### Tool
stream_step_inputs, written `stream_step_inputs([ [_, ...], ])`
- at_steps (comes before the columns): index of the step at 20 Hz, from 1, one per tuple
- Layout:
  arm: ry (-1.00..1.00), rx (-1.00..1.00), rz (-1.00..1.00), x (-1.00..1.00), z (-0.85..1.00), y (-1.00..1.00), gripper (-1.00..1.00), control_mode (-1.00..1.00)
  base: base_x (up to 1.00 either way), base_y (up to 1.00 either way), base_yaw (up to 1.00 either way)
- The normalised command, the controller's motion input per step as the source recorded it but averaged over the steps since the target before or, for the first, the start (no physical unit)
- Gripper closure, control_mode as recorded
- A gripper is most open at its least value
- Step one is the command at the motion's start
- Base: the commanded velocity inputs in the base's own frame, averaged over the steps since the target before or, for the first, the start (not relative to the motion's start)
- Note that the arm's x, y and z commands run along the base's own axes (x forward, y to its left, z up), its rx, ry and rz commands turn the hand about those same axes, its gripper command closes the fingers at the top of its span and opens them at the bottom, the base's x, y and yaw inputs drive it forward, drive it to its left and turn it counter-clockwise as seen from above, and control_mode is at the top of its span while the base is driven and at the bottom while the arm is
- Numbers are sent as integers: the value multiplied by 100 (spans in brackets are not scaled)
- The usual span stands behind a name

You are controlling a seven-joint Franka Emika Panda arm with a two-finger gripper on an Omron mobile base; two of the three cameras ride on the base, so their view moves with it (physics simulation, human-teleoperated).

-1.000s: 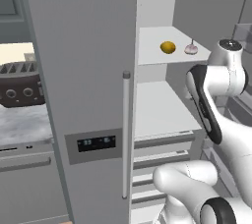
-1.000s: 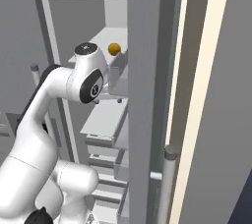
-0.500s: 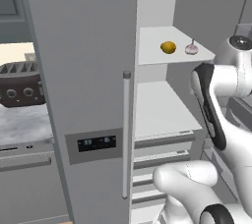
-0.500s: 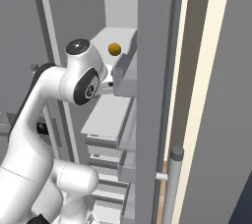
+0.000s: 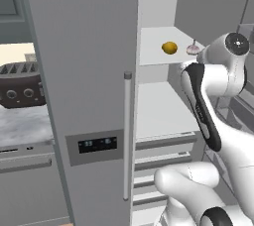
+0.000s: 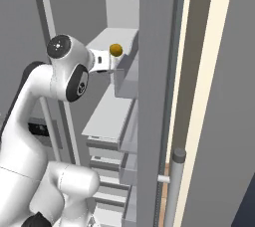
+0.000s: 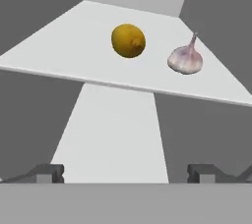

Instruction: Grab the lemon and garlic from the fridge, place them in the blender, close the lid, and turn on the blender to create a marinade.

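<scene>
Nearest, the gripper (image 7: 126,173) has its jaws spread wide with nothing between them, its two dark finger tips low and well apart in the hand view. It sits short of the front edge of the fridge's upper shelf (image 7: 59,46), which serves as the landmark here, and slightly below that shelf's level.

On that shelf, set back from its front edge, lies the lemon (image 7: 128,41), and just beside it, not touching, the garlic (image 7: 185,59), its stalk pointing up. Seen from the left base view the lemon (image 5: 169,47) is nearer the shelf's middle and the garlic (image 5: 193,49) closer to the arm's side. Below the shelf is a second bare white shelf (image 5: 158,113), then drawers. The fridge (image 5: 89,71) stands open, its closed door with bar handle and dark display to the left of the shelf; beyond that door a dark toaster (image 5: 20,85) stands on the desk.

The lemon looks firm, light and smooth-skinned; being round it may roll if nudged, so I judge a grip across its widest middle safest, jaws level with the shelf. The garlic is light, papery and bumpy; take it around the bulb's belly, not the thin stalk. The lemon seems the step in hand.
</scene>
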Motion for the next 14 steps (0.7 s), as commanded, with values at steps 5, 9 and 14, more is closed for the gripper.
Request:
stream_step_inputs([
  [5, -9, 2, 0, 58, 16, 9, -100, -100, 0, 0, 0],
  [9, 0, 0, 0, 47, 45, 0, -100, -100, 0, 0, 0],
  [14, 0, 0, 0, 44, 43, 2, -100, -100, 0, 0, 0],
])
